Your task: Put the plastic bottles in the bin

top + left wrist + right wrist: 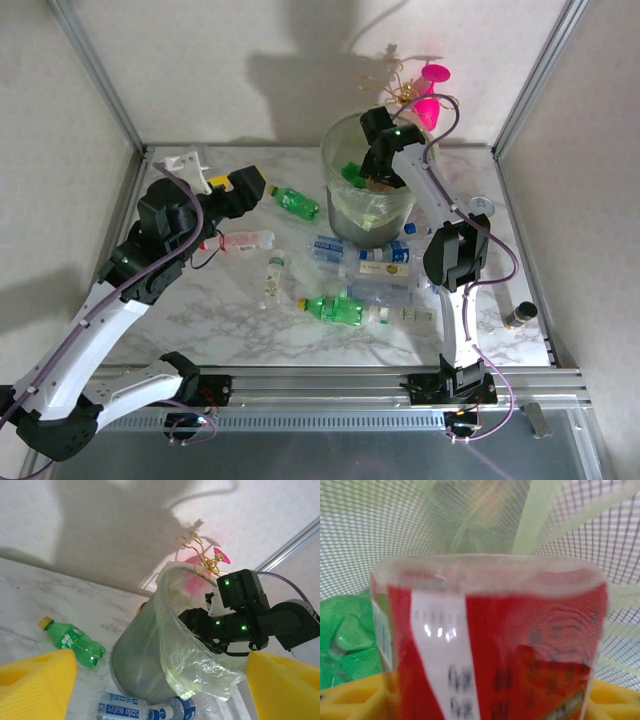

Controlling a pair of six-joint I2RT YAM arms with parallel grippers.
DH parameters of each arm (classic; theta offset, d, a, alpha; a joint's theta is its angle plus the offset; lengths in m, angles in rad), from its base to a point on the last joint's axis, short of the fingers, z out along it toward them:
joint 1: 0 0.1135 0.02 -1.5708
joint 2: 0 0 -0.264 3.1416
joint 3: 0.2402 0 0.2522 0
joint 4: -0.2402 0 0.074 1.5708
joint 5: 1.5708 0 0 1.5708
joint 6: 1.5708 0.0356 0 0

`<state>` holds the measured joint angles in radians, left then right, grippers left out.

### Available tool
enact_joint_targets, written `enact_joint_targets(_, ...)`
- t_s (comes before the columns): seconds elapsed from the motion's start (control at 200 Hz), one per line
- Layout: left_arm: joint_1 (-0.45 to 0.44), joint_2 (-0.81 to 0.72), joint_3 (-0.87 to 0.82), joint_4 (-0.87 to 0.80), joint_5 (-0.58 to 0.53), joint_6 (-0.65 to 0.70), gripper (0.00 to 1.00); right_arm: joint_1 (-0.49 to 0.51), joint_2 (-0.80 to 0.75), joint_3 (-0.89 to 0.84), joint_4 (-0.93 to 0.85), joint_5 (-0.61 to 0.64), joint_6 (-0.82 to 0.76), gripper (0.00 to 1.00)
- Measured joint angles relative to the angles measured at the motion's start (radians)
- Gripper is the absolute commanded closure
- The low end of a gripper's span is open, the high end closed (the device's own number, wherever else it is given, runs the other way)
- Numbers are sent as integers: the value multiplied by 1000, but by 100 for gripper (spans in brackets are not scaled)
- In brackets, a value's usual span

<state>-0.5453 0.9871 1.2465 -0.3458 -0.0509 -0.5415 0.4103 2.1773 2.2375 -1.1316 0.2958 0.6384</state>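
The bin stands at the back centre, lined with a yellowish bag. My right gripper reaches down inside its rim. A red-labelled bottle stands between its yellow fingers, blurred; whether they still press it I cannot tell. A green bottle lies in the bin below. My left gripper hovers open left of the bin, nothing between its yellow fingers. On the table lie a green bottle left of the bin, another green one in front, and several clear ones.
A pink-and-gold ornament stands just behind the bin. A small gold-topped can stands at the right edge. A white part of my left arm shows near the back left corner. Metal frame posts and walls close in the table on three sides.
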Motion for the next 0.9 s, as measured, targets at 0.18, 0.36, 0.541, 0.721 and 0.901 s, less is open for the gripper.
enact_joint_targets(0.18,5,0,0,-15,-18,0,13,0,1,1,-10,16,7,13)
enact_joint_targets(0.36,6,0,0,-18,-21,0,13,0,-7,4,-10,46,-2,10)
enact_joint_targets(0.541,6,14,6,-29,-26,0,12,0,-63,18,3,51,-29,7)
enact_joint_targets(0.721,6,59,26,-42,-31,-12,11,0,-229,-18,86,-2,-56,1)
enact_joint_targets(0.901,6,169,66,-51,-37,-93,10,0,-530,-254,261,-100,-84,4)
